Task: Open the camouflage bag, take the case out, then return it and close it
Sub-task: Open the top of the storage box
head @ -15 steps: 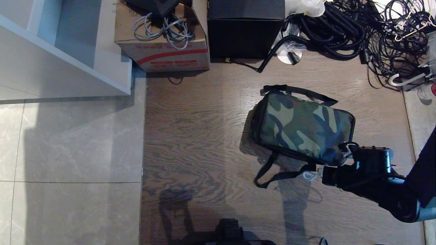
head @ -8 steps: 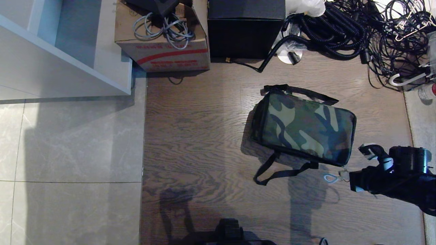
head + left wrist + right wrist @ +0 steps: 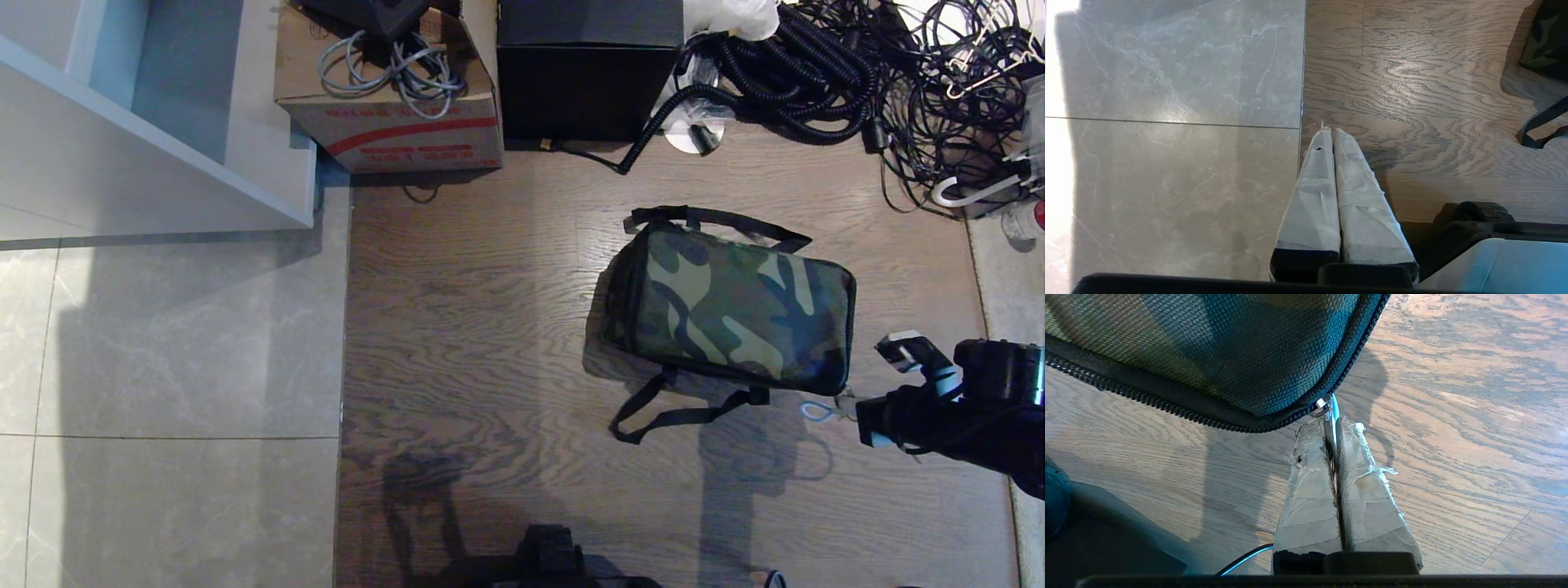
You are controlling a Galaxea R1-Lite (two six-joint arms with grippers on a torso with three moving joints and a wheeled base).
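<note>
One second on, the right gripper (image 3: pixel 857 408), pads clamped on the pale zipper pull (image 3: pixel 1331 416), had drawn it around the near corner of the camouflage bag (image 3: pixel 727 306) just ahead of its tips; opening under way, left gripper (image 3: pixel 1329 132) parked shut.

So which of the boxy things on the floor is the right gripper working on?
The soft camouflage bag, not the cardboard carton or black box; the right gripper pinches its zipper pull.

One camouflage bag (image 3: pixel 729 309), one cardboard carton (image 3: pixel 392 122), one black box (image 3: pixel 588 69) — two grippers, left (image 3: pixel 1329 131) and right (image 3: pixel 1331 422).
</note>
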